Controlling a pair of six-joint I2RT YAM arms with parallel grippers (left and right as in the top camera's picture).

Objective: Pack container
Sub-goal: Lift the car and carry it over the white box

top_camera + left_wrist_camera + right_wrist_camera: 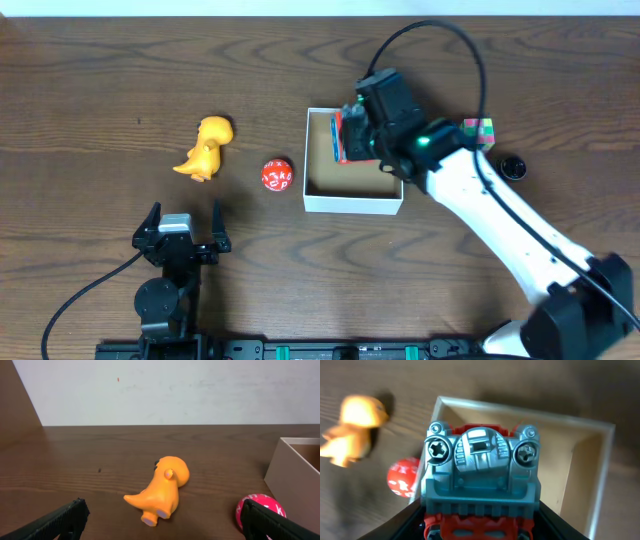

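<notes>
The container [354, 201] is a square white-walled box with a brown inside, at the table's middle; it also shows in the right wrist view [580, 455] and at the left wrist view's right edge [295, 480]. My right gripper [352, 135] is shut on a grey and red toy truck [480, 475] and holds it over the box's back middle. An orange dinosaur toy [207, 147] lies left of the box, with a red ball with white marks [277, 175] between them. My left gripper [183, 232] is open and empty, near the front edge, short of the dinosaur [162, 487].
A multicoloured cube [480, 130] and a small black round object [512, 166] lie right of the box, behind my right arm. A black cable loops over the back of the table.
</notes>
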